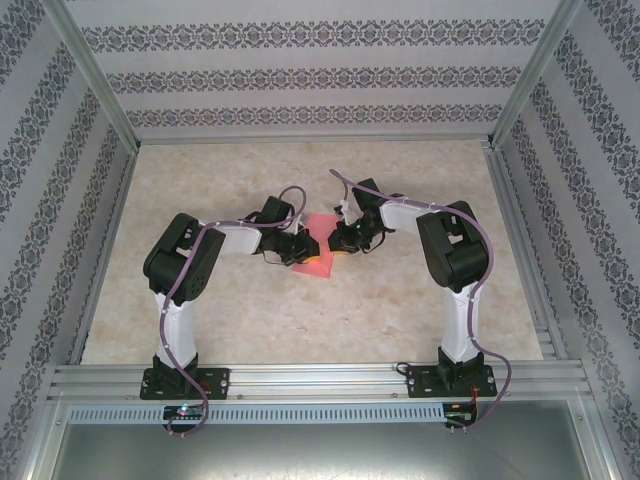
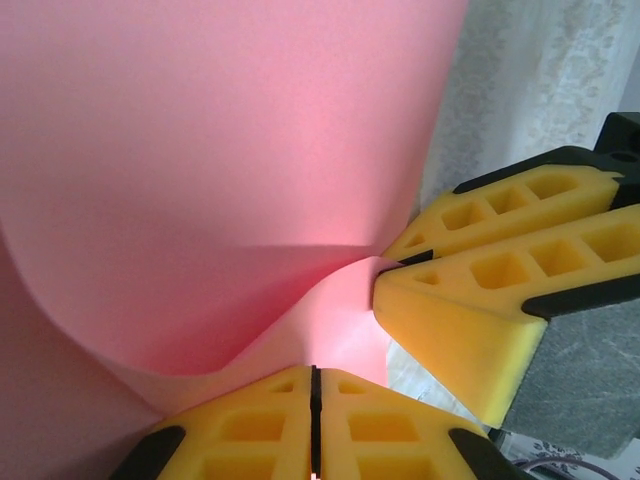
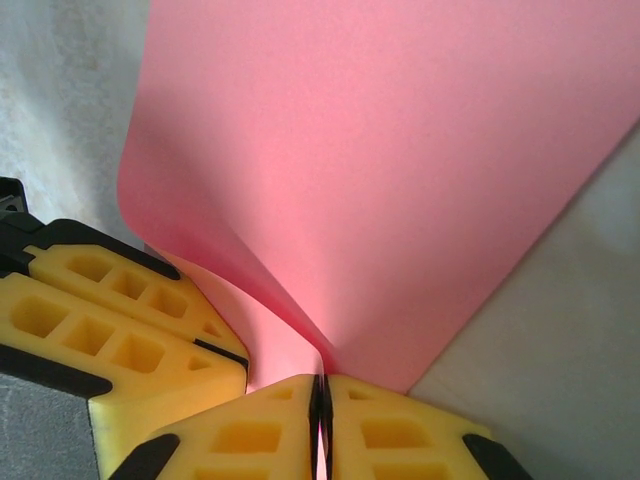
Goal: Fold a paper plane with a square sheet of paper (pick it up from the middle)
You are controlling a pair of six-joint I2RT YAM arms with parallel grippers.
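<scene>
The square sheet of paper (image 1: 322, 246), pink-red, lies bent between both grippers on the table's middle. My left gripper (image 2: 315, 385) is shut, pinching the sheet (image 2: 200, 180) at its lower edge. The paper curves up and away in a soft fold. My right gripper (image 3: 321, 395) is also shut on the sheet (image 3: 400, 170), with a crease running up from its jaws. Each wrist view shows the other gripper's yellow fingers close by: the right one's fingers (image 2: 470, 300) and the left one's fingers (image 3: 130, 330). From above, the left gripper (image 1: 306, 250) and right gripper (image 1: 337, 243) nearly meet. The paper plane is not folded yet.
The beige marbled table (image 1: 300, 330) lies under the arms, bounded by an aluminium frame (image 1: 300, 380) at the near edge and patterned walls (image 1: 300, 80) on three sides. The arms bend inward from their bases at the near corners.
</scene>
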